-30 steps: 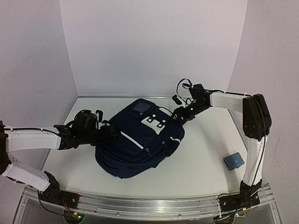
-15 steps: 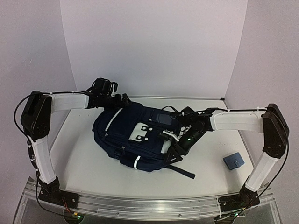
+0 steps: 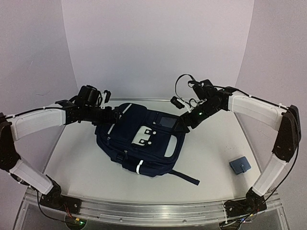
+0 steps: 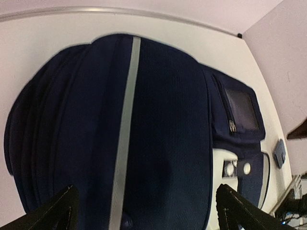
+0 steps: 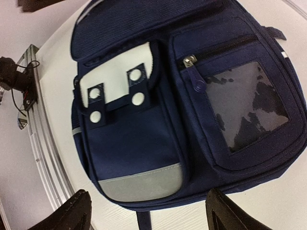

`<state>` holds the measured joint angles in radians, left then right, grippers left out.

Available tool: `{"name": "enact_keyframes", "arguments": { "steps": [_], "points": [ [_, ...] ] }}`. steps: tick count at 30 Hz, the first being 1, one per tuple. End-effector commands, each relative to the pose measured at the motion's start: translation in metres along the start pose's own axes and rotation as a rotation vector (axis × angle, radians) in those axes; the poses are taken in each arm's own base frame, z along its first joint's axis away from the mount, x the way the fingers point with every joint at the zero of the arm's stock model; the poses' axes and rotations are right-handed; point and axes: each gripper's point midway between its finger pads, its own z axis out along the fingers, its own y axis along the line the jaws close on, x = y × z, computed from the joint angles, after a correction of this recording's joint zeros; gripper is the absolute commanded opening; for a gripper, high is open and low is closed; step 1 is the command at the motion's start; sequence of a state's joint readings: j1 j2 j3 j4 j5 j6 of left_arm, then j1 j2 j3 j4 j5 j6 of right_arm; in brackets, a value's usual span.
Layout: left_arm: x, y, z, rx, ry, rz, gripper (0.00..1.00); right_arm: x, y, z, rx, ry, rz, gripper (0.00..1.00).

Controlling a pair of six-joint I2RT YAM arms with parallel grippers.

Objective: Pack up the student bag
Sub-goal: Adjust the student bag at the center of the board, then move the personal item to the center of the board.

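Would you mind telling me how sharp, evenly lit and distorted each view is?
Top external: even, soft light, the student bag crisp with faint shadow. Left wrist: bag slightly soft, table edge bowed by the wide lens. Right wrist: sharp, patchy reflections on the clear window pocket.

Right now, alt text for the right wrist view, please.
The navy student bag fills the frame, front up on the white table: a white snap flap above a grey-striped pocket, a zipped window pocket beside it. The right gripper is open at the bottom edge, holding nothing.
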<state>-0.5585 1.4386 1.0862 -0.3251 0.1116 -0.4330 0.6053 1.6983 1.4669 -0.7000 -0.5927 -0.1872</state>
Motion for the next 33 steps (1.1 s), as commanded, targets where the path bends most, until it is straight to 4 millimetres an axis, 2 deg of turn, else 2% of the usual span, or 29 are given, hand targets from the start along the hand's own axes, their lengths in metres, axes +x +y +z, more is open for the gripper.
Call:
{"name": "enact_keyframes", "arguments": {
  "steps": [1,3,7,10,14,18,22,26,30,33],
  "points": [
    [0.039,0.004,-0.026,-0.026,0.051,-0.007,1.0,0.021,-0.016,0.007,0.006,0.096,0.082,0.82],
    [0.048,0.001,-0.032,-0.03,0.069,0.015,1.0,0.045,-0.025,-0.007,0.03,0.182,0.07,0.82],
    [0.057,-0.005,-0.035,-0.044,0.079,0.053,1.0,0.122,-0.075,-0.047,0.246,0.385,0.025,0.83],
    [0.059,-0.012,-0.028,-0.023,0.088,0.059,1.0,0.183,-0.106,-0.089,0.385,0.513,0.049,0.86],
    [0.065,-0.018,-0.017,-0.005,0.113,0.078,1.0,0.248,-0.123,-0.128,0.39,0.648,0.093,0.9],
    [0.069,-0.02,-0.013,-0.005,0.128,0.091,1.0,0.296,-0.144,-0.146,0.428,0.803,0.041,0.89],
    [0.066,-0.022,-0.019,0.003,0.107,0.087,1.0,0.327,-0.163,-0.144,0.416,0.898,0.038,0.89],
    [0.062,-0.023,-0.027,0.007,0.082,0.087,1.0,0.348,-0.166,-0.126,0.328,0.96,0.04,0.86],
    [0.063,-0.022,-0.027,0.011,0.083,0.086,1.0,0.352,-0.153,-0.1,0.202,0.92,0.086,0.8],
    [0.066,-0.024,-0.024,0.019,0.094,0.084,1.0,0.335,-0.138,-0.08,0.141,0.861,0.094,0.77]
  ]
}}
